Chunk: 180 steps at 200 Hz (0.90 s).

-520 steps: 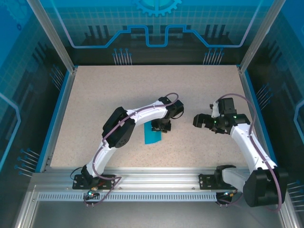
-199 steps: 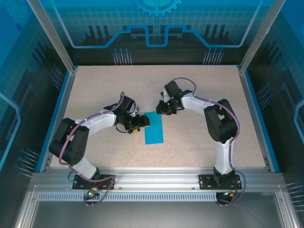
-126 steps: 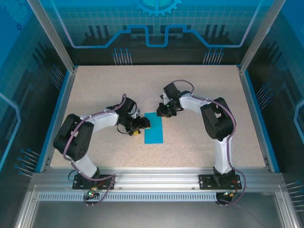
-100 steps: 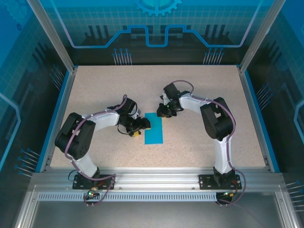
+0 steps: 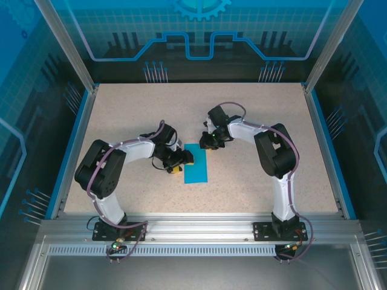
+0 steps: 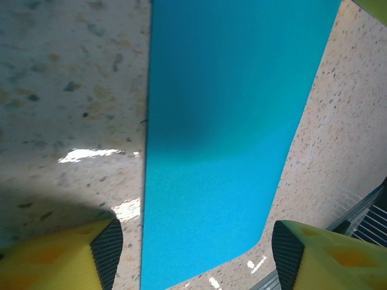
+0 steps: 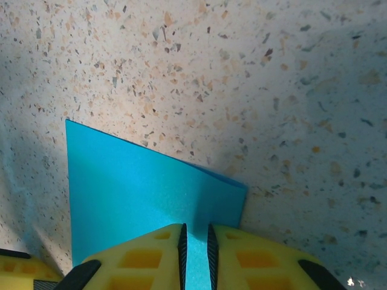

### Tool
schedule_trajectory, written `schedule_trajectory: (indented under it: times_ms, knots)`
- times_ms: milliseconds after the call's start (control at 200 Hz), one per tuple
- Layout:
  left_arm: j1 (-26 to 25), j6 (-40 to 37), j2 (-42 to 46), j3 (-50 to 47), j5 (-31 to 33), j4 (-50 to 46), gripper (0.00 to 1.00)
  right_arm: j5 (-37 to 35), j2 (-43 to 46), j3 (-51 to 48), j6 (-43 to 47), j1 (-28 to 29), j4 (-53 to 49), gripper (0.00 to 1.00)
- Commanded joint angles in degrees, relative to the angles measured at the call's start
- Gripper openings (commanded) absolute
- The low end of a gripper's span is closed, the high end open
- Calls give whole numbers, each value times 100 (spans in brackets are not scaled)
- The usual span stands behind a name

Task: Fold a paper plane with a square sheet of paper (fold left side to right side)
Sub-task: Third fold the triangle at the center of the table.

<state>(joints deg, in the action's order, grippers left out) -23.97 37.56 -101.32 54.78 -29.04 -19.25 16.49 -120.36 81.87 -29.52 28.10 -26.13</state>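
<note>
Your folded sheet of paper (image 5: 196, 164) lay flat at the middle of the table (image 5: 260, 121), a narrow blue rectangle with its long sides running from near to far. Your left claw (image 5: 181, 162) stood wide open at its left edge, the yellow fingers (image 6: 66, 263) set either side of the paper's width in the wrist view. Your right claw (image 5: 209, 143) sat over the far right corner, jaws all but closed with a thin slit between them; whether they pinched the paper could not be told.
</note>
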Motion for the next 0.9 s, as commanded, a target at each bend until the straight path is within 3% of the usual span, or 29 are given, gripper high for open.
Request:
schedule_trajectory:
  times_ms: [0, 895]
  knots:
    - [-89, 10, -148, 154, -225, 48, 66, -59, -172, 70, 93, 59, -182, 20]
    - [-231, 32, -138, 287, -190, 44, 63, -11, -164, 16, 69, 64, -103, 20]
